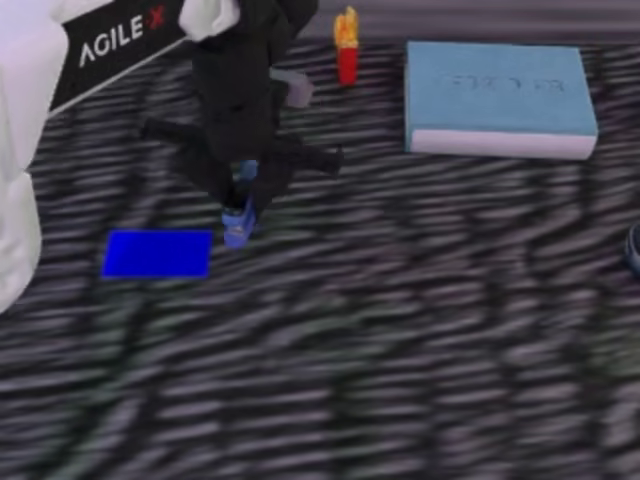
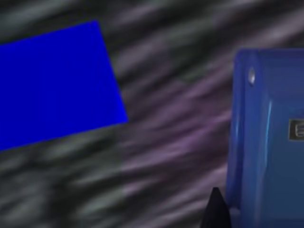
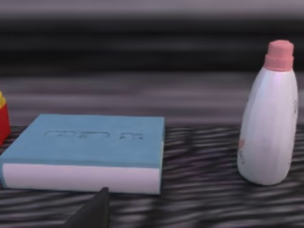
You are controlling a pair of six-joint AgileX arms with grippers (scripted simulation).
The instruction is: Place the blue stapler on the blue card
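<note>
My left gripper (image 1: pixel 242 200) is shut on the blue stapler (image 1: pixel 239 226), which hangs from it just right of the blue card (image 1: pixel 158 254). The card lies flat on the table at the left. In the left wrist view the stapler (image 2: pixel 268 142) fills the right side beside one dark fingertip (image 2: pixel 216 211); the other finger is hidden behind it. The blue card (image 2: pixel 52 85) lies apart from the stapler across a strip of bare table. My right arm (image 1: pixel 634 250) is parked at the table's right edge. Its wrist view shows one fingertip (image 3: pixel 97 209) set far to one side, holding nothing.
A thick light-blue book (image 1: pixel 498 98) lies at the back right. A red-and-orange upright object (image 1: pixel 347 48) stands at the back middle. A white bottle with a pink cap (image 3: pixel 268 118) stands beside the book (image 3: pixel 90 156) in the right wrist view.
</note>
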